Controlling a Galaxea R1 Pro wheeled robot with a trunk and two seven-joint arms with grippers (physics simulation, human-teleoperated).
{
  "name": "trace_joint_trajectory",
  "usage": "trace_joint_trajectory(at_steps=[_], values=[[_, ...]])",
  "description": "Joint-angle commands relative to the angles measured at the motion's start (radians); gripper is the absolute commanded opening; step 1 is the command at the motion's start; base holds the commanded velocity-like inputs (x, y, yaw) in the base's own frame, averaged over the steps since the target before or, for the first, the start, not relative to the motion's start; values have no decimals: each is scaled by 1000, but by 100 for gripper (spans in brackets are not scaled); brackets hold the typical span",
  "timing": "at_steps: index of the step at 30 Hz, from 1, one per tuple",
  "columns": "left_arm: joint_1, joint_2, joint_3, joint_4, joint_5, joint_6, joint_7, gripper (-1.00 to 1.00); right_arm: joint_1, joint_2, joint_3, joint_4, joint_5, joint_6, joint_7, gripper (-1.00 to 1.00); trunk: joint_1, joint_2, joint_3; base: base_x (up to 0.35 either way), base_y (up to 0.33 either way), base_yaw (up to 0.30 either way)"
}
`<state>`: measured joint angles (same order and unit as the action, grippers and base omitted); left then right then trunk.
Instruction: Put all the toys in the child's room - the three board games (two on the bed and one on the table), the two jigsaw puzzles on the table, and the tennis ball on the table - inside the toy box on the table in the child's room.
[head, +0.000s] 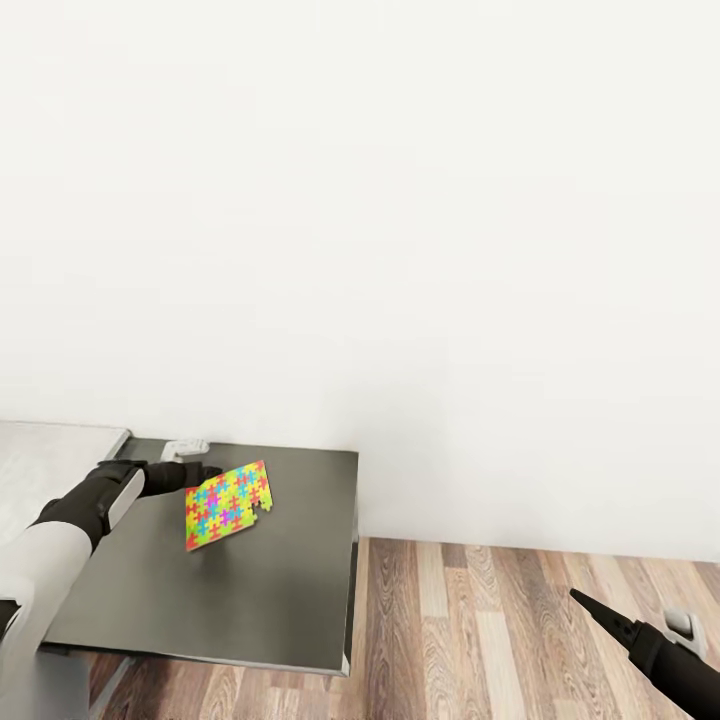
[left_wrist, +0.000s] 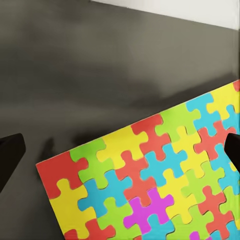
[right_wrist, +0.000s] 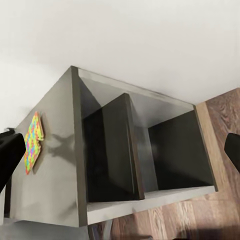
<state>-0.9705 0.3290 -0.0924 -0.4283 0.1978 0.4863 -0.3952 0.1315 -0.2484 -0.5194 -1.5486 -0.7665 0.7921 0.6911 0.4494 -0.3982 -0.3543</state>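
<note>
One jigsaw puzzle (head: 228, 503), a thin slab of yellow, red, green and blue pieces, is on the dark grey part of the table (head: 250, 600). It looks tilted, with a shadow under its lower corner. My left gripper (head: 205, 472) is at its upper left edge. In the left wrist view the jigsaw puzzle (left_wrist: 150, 180) lies between and beyond the open left gripper (left_wrist: 120, 150), clear of both fingers. My right gripper (head: 585, 600) hangs open over the floor, right of the table. In the right wrist view the jigsaw puzzle (right_wrist: 32, 142) is seen edge-on. The toy box is out of view.
The table's light grey part (head: 50, 450) runs off to the left. The small white thing near the table's back edge is part of my left gripper's wrist. Under the table (right_wrist: 55, 170) are two dark open compartments (right_wrist: 175, 150). A white wall stands behind, and wood-plank floor (head: 480, 620) lies to the right.
</note>
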Motion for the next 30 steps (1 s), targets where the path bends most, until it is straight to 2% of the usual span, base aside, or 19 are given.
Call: trace_joint_trajectory(at_steps=[1, 11, 22, 30], values=[[-1, 1, -7, -1, 10, 3, 0, 100, 0, 0, -1, -1, -4, 6, 0, 100, 1, -2, -2, 0, 0, 0], [-1, 1, -10, -1, 9, -10, -9, 100, 1, 0, -23, -1, -5, 6, 1, 100, 1, -2, -5, 0, 0, 0], [-1, 1, -9, -1, 9, -11, -10, 100, 2, 0, -27, -1, -5, 6, 1, 100, 1, -2, -6, 0, 0, 0], [-1, 1, -9, -1, 8, -11, -10, 100, 2, 1, -27, -1, -4, 6, 1, 100, 1, -2, -15, 0, 0, 0]])
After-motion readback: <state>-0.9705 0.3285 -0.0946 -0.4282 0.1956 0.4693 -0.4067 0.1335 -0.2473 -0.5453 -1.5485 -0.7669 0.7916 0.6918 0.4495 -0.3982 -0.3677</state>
